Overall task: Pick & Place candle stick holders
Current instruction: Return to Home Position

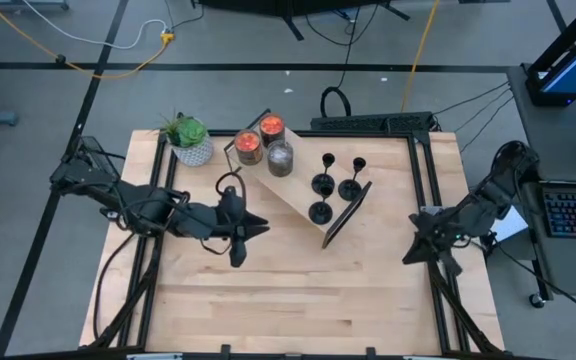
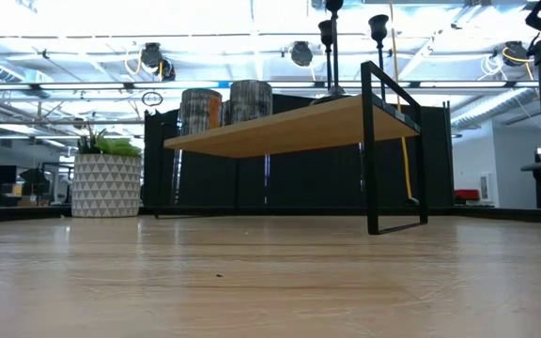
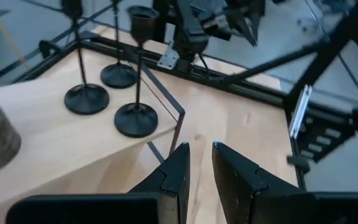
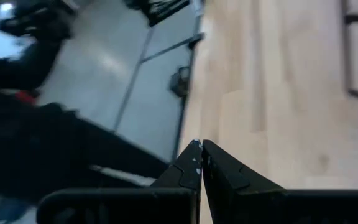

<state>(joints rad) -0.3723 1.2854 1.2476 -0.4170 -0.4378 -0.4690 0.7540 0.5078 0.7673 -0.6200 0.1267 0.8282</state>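
Three black candle stick holders (image 1: 323,183) (image 3: 135,118) stand upright on their disc bases on the right end of a raised wooden shelf (image 1: 298,205). In the low view their cups (image 2: 378,26) and stems show above the shelf (image 2: 289,127). My left gripper (image 1: 258,228) (image 3: 201,149) hovers above the table, left of the shelf's near edge. It points toward the holders, its fingers a narrow gap apart with nothing between them. My right gripper (image 1: 411,255) (image 4: 201,146) is shut and empty by the table's right edge.
Three candle jars (image 1: 272,129) stand on the shelf's left end. A potted plant (image 1: 190,138) (image 2: 107,178) sits at the far left of the table. A black frame rail (image 1: 423,180) borders the table. Bare wood (image 1: 298,300) lies in front of the shelf.
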